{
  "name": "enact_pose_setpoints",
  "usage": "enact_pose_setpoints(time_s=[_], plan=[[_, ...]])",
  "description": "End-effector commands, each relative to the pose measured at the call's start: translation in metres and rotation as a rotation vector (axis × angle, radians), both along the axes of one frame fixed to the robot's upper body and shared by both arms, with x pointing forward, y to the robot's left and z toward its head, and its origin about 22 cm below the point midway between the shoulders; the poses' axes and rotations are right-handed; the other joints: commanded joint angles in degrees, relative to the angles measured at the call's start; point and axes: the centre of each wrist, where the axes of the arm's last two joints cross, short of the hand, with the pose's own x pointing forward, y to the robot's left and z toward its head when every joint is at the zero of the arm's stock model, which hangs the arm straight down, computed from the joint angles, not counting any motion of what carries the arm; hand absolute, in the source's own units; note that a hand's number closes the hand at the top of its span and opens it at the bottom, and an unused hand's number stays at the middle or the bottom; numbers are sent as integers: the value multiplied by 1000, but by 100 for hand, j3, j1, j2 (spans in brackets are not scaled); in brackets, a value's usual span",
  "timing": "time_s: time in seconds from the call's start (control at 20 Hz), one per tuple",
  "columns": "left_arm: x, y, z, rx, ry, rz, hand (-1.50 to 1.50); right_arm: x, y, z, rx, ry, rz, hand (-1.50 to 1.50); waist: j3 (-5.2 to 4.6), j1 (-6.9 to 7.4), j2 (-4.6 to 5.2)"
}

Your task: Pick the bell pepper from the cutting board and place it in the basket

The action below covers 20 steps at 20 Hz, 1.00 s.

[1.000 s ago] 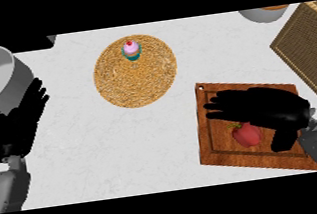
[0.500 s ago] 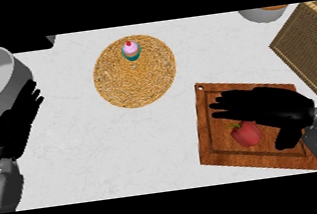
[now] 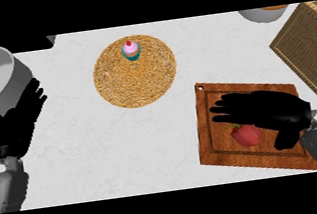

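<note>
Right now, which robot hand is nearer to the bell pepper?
Right. The right robot hand is over the bell pepper; the left robot hand rests far off at the view's left.

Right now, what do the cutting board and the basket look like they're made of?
The cutting board looks like wood: reddish brown, grain streaks, slight sheen. The basket looks like woven wicker: matt tan with a fine crosshatched texture; the exact fibre is unclear.

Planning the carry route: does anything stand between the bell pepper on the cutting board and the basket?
Nothing visible does. The bell pepper lies on the cutting board, partly under the right robot hand. The basket sits just past the board's upper right edge.
</note>
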Motion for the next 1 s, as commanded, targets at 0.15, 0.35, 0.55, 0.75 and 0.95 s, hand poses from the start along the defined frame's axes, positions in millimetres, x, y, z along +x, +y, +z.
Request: enact_pose_setpoints(time_s=[0.15,0.35,0.55,0.75,0.95], plan=[[-6,11,-4,6,-5,6,0,-9,17,-23,-38,-18,20,-150,1,-6,-1],[-21,1,-17,3,4,5,0,-5,-3,-39,-52,-27,12,-150,2,22,-1],[-8,13,3,-5,-10,17,0,-15,-3,-42,-146,-90,103,150,2,-3,-3],[0,9,1,9,-13,20,0,-13,12,-39,-142,-104,114,150,0,-16,-2],[2,12,-1,10,0,9,0,-5,15,-52,-132,-111,122,150,1,-7,1]])
